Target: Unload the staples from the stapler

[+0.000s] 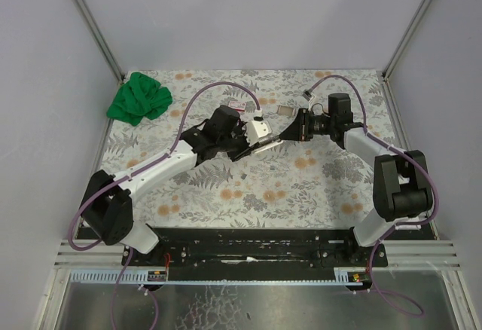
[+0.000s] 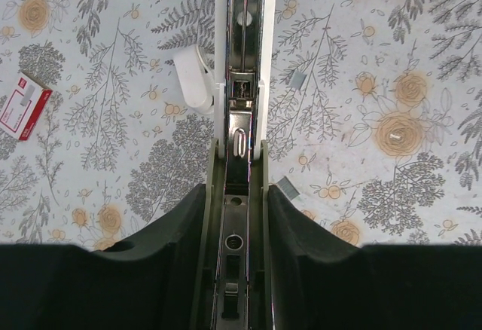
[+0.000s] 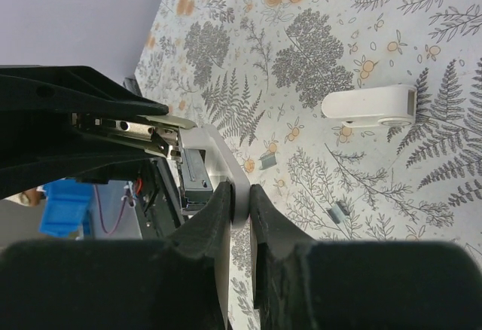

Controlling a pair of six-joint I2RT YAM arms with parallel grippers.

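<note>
While left pincer (image 2: pixel 239 198) is clamping stapler (image 2: pixel 245 59), right pincer (image 3: pixel 241 194) is pinching its white cover (image 3: pixel 215 145); pulling straight, slowly, is looking safest.

stapler (image 2: pixel 245 44) front end off-frame, seemingly

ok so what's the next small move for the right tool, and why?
Probably draw the right tool back. It pinches the white end of the stapler while the left tool clamps the body, channel exposed. Some staples already lie on the table; more may be inside.
</note>
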